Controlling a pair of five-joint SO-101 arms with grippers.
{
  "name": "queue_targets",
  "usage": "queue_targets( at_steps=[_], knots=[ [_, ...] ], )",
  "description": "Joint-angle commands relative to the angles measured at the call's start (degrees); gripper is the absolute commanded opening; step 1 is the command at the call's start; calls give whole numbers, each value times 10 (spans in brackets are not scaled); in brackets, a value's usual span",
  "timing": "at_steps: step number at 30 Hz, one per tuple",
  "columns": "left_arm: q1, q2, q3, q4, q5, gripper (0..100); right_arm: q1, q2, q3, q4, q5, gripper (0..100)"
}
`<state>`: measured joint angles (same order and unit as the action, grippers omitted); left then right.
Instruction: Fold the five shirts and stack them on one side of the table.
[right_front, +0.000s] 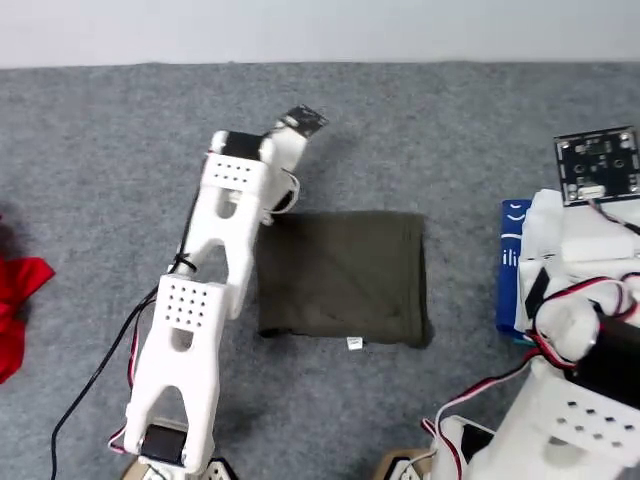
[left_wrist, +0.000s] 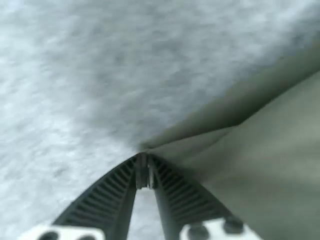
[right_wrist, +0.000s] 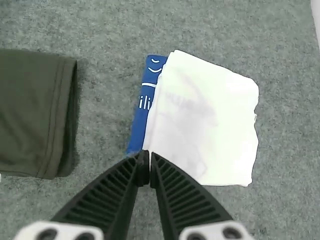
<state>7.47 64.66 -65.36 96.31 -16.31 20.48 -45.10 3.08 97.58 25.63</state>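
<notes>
Surface: a table (right_front: 450, 130) covered in grey, carpet-like felt that runs to every edge of the high view but the top.
Room: a plain pale wall (right_front: 300, 30) stands along the table's far edge.
Olive shirt (right_front: 345, 275): folded to a flat rectangle near the middle of the table, with a small white tag (right_front: 354, 344) at its near edge.
Left gripper (left_wrist: 142, 172): clenched, its tips at the far left corner of the olive shirt (left_wrist: 260, 165). Whether cloth is caught between the tips cannot be told.
Right gripper (right_wrist: 145, 170): clenched on nothing, hanging over the near edge of the stack on the right side of the table.
Stack: a folded white shirt (right_wrist: 205, 120) lies on a folded blue shirt (right_wrist: 150, 80), whose left strip shows beside it. The stack is well apart from the olive shirt (right_wrist: 30, 110).
Red shirt (right_front: 15, 290): crumpled at the left edge of the table, unfolded.
Cables (right_front: 100, 370): black and red wires trail beside the left arm's base.
</notes>
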Motion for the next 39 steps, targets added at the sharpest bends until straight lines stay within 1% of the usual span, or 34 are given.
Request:
queue_targets(
  at_steps=[1, 5, 9, 12, 19, 23, 29, 31, 34, 36, 39],
  knots=[
    [-21, -7, -83, 42, -4, 13, 4, -7, -3, -7, 4, 12],
    [-19, -23, -122, 44, 1, 13, 4, -7, -3, -7, 4, 12],
    [7, -79, -82, 44, 12, 13, 4, -7, -3, -7, 4, 12],
    [35, -140, -4, 44, 17, 13, 5, -7, -3, -7, 4, 12],
    [119, -276, 251, 43, 17, 13, 4, -7, -1, -11, 4, 12],
    [141, -328, 385, 41, 17, 13, 7, -7, 0, -28, 4, 12],
    [142, -353, 522, 30, 16, 13, 5, -1, 1, -30, 4, 12],
    [142, -353, 561, 13, 16, 13, 4, -1, 1, -31, 4, 12],
    [140, -353, 629, -33, 16, 13, 6, -1, 2, -39, 4, 12],
    [125, -353, 666, -62, 15, 13, 7, -2, 9, -49, 5, 12],
    [89, -356, 682, -74, 15, 13, 7, -3, 12, -54, 7, 12]
  ],
)
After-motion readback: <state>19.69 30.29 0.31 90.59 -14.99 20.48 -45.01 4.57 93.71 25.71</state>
